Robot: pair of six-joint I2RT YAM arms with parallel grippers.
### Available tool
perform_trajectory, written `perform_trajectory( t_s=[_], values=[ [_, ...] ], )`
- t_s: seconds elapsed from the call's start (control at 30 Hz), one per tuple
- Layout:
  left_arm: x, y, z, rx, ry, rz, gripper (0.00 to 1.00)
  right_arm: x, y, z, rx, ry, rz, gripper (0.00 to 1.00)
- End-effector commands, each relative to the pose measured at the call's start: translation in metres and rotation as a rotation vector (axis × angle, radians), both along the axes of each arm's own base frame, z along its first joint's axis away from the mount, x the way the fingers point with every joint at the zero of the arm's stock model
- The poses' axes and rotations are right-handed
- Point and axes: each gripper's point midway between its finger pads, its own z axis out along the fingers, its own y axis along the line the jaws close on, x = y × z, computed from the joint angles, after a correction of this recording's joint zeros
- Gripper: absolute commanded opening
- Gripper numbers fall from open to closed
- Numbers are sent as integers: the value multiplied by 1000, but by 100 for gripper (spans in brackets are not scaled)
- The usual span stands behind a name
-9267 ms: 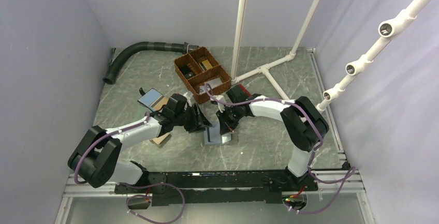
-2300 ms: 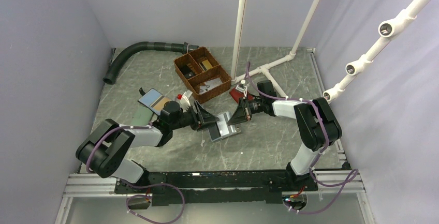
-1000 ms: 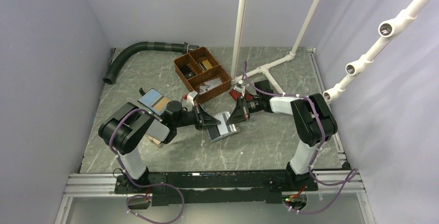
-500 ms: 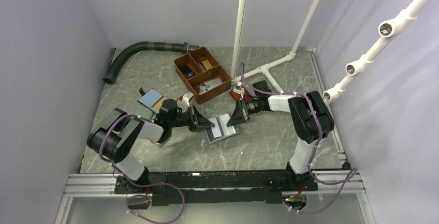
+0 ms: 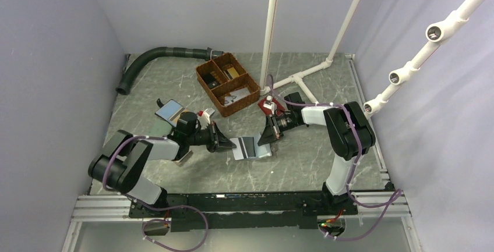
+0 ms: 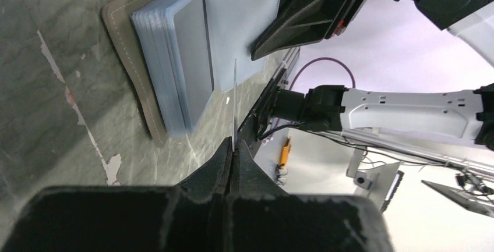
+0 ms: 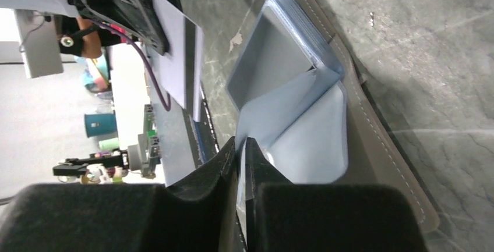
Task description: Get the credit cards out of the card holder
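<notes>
Top cam sits high up behind the arm bases and looks down on the whole table [image 5: 303, 164], pretty far off. Both wrist cams are way down low, super close and rolled sideways, so the table runs up one side. The left wrist one looks out past the left tool [image 6: 233, 149] at the card holder [image 6: 175, 60], with the right tool [image 6: 262, 45] just behind it. The right wrist one faces back the opposite way. All three share the open card holder. The credit card [image 7: 175, 60] shows edge-on from the left wrist and face-on from the right.
</notes>
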Motion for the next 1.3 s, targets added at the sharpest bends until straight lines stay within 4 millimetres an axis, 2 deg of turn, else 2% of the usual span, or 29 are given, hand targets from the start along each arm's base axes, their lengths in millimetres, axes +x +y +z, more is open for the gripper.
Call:
perform_trajectory(
  t_s=[0.0, 0.27, 0.43, 0.63, 0.67, 0.9, 1.07, 1.17, 1.27],
  values=[
    [2, 6, 12, 71, -97, -34, 0, 8, -2, 9, -27, -163, 40, 15],
    [12, 20, 44, 256, -280, -95, 0, 5, -10, 19, -59, -337, 124, 39],
    [41, 36, 66, 460, -422, -133, 0, 0, -12, 30, -24, -402, 173, 48],
    [90, 56, 88, 733, -504, -190, 0, -3, -13, 37, -8, -446, 193, 50],
    [102, 56, 98, 759, -535, -186, 0, -3, -13, 39, -4, -450, 193, 51],
    [155, 59, 110, 913, -593, -218, 0, -4, -14, 43, 4, -476, 195, 52],
    [183, 58, 109, 979, -575, -201, 0, -5, -15, 45, 8, -482, 192, 53],
    [196, 54, 111, 982, -583, -176, 0, -5, -16, 46, 13, -485, 189, 53],
    [204, 50, 106, 981, -571, -165, 0, -4, -16, 47, 16, -482, 184, 53]
  ],
)
